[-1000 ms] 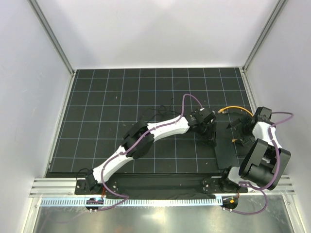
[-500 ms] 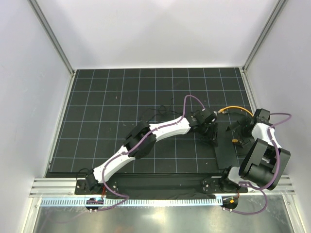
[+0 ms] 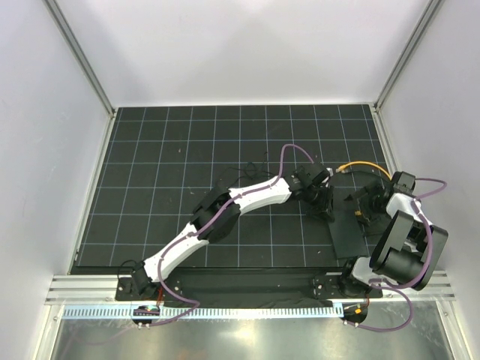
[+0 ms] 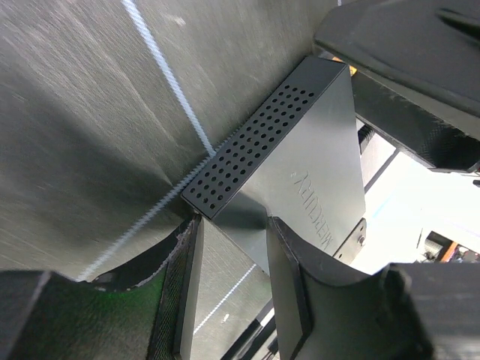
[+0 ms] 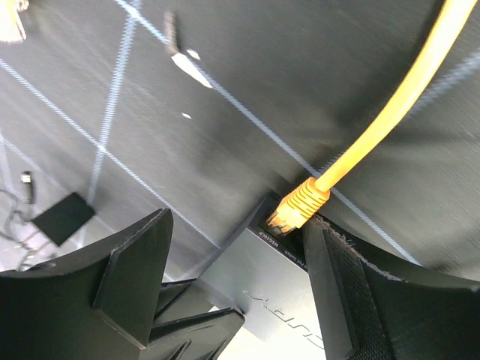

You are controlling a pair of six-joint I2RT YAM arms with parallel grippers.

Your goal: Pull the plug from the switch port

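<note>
Where both arms meet on the right side of a black gridded mat (image 3: 187,165), the overhead view shows the flat black switch box (image 3: 346,234) lying near the right arm's base. The left gripper (image 3: 324,206) is at the box's left edge and the right gripper (image 3: 367,206) is just beside its far corner. A yellow cable (image 3: 361,165) arcs across the mat toward that corner. The plug is too small to make out here.

From the left wrist, the box shows a perforated side wall and a smooth top with lettering. The left fingers (image 4: 289,281) are spread, one to each side of the box's near corner. Whether they touch it cannot be told.

From the right wrist, the plug (image 5: 300,202), yellow with a ribbed boot, sits seated in the switch port (image 5: 270,223) on the box's edge. The right fingers (image 5: 135,277) stand wide apart, holding nothing. The plug lies between them, close to the finger at the right of the picture. Its long axis follows the cable, slanting up and right away from the box, so a pull would probably need to follow that line. The right arm is the nearer one, and the left looks placed to brace the box. A small adapter block (image 5: 64,217) lies well apart at the left.
</note>
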